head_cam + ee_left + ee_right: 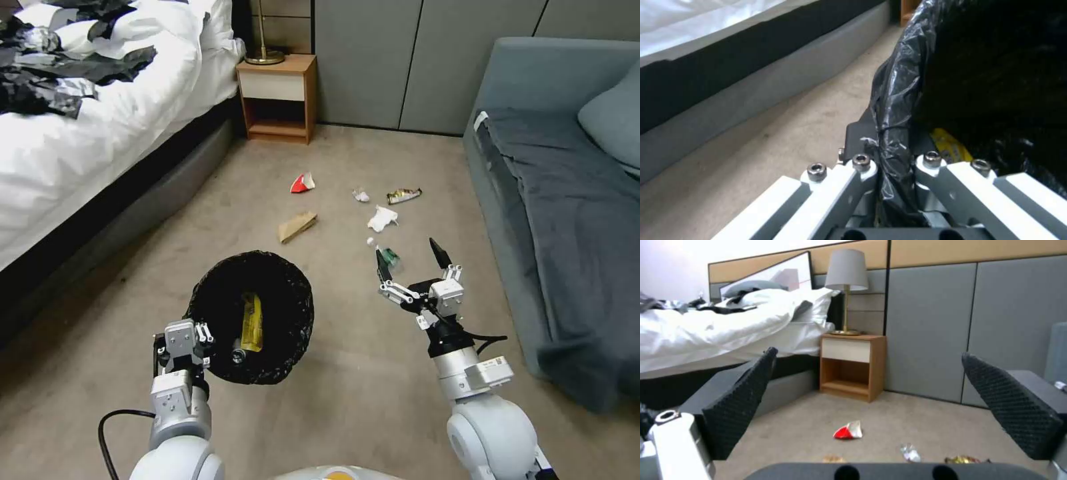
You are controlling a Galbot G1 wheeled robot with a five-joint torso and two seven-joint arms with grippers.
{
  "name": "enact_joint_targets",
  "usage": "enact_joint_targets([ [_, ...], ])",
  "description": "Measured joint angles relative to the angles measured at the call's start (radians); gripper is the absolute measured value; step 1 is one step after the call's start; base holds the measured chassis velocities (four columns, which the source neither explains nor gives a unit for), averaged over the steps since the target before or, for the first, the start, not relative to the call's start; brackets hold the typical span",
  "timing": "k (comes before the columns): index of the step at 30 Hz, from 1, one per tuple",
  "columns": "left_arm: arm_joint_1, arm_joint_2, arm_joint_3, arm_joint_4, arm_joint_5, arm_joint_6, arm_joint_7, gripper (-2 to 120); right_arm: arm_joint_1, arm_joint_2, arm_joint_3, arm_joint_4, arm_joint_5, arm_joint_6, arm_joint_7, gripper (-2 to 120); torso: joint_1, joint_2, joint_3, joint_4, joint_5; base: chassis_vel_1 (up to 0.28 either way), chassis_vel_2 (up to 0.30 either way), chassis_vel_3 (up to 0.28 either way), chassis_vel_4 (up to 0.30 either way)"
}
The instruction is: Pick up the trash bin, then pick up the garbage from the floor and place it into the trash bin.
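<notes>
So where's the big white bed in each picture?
Head view: the bed is at the upper left.
Left wrist view: the bed lies past the carpet, across from the trash bin in the left claw.
Right wrist view: the bed sits behind a finger of the open right claw.
Shared landmark: the grey bed base.

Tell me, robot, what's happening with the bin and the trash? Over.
Left gripper shut on trash bin rim, yellow wrapper inside. Right gripper open above the floor. Red-and-white carton, brown paper, tissues on carpet. Nothing in the way.
</notes>
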Motion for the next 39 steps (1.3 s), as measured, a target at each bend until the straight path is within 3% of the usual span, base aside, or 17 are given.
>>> enact_joint_targets([
  [26, -0.007, -0.002, 0.006, 0.006, 0.004, -0.001, 0.001, 3, 0.009, 0.007, -0.009, -0.021, -0.028, 0.023, -0.018, 100, 0.000, 0.000, 0.000, -0.0003, 0.0005, -0.259, 0.265, 0.269, -0.267],
  [39, -0.001, -0.005, 0.009, 0.005, 0.006, -0.008, 0.001, 3, 0.014, 0.009, -0.008, -0.031, -0.040, 0.033, -0.033, 100, 0.000, 0.000, 0.000, -0.0003, -0.0001, -0.007, 0.020, 0.012, -0.008],
])
